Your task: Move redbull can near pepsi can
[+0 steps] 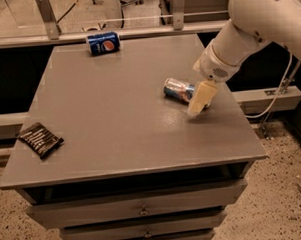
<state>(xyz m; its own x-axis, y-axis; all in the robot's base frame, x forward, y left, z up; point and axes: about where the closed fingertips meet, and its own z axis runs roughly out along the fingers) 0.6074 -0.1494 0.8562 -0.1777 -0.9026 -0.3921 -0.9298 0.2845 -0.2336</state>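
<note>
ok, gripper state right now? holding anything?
Gripper: mostly open; whether it is closing or holding anything cannot be told. It is low over the grey table, at the right end of the slim silver and blue redbull can, which lies on its side.

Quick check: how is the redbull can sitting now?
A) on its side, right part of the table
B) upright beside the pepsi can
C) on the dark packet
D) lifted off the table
A: the redbull can lies on its side on the table, the gripper at its right end, far from the pepsi can.
</note>
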